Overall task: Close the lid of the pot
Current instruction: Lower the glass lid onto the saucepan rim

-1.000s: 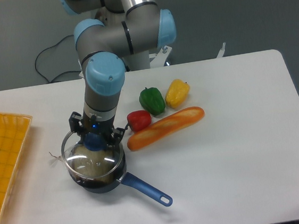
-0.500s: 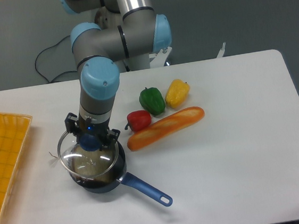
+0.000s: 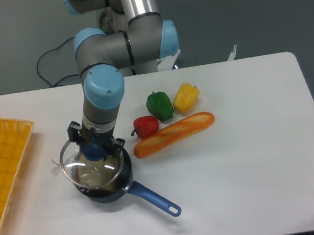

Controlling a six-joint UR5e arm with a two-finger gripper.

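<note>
The lid [image 3: 92, 168] is held by its blue knob, pinched in the jaws, lower left of the frame, slightly off-centre over the pot [image 3: 109, 185] so it can be lowered.

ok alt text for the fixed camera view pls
A robot gripper holds a glass lid by its blue knob, over a dark pot with a blue handle, sitting off to the pot's left. Beside them on the white table lie three peppers and a baguette; an orange tray sits far left.

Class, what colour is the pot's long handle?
Blue; the handle shows clearly in the fixed camera view, pointing toward the front right.
</note>
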